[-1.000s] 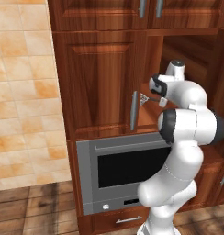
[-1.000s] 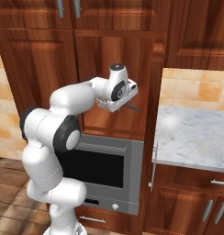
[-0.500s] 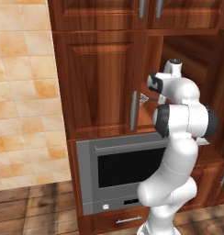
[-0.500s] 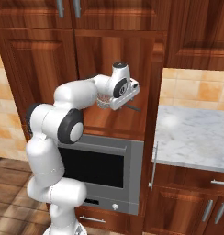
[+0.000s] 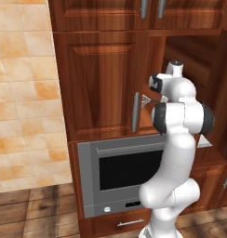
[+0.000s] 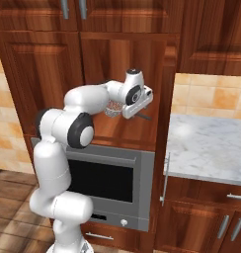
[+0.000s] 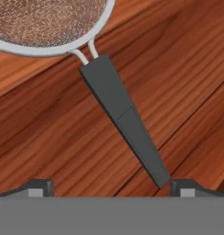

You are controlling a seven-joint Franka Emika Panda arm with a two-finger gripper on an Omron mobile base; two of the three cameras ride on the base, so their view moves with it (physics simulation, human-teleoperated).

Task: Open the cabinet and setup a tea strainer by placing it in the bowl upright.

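Arm – glossy white, rounded tubular links w/ bulbous shells at each bend. Joints show as dark grey/black discs & rings betw. white sections; biggest disc at elbow, rimmed in black. Small grey-topped white cap on wrist. Hand block above oven: white, boxy, dark inset panel on side. Gripper – two small dark grey fingertips, lighter grey pads.

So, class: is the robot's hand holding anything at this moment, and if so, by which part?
Nothing is held. The hand is open, its fingertips not yet around the dark tapered handle of the round silver wire-mesh tea strainer on the cabinet shelf.
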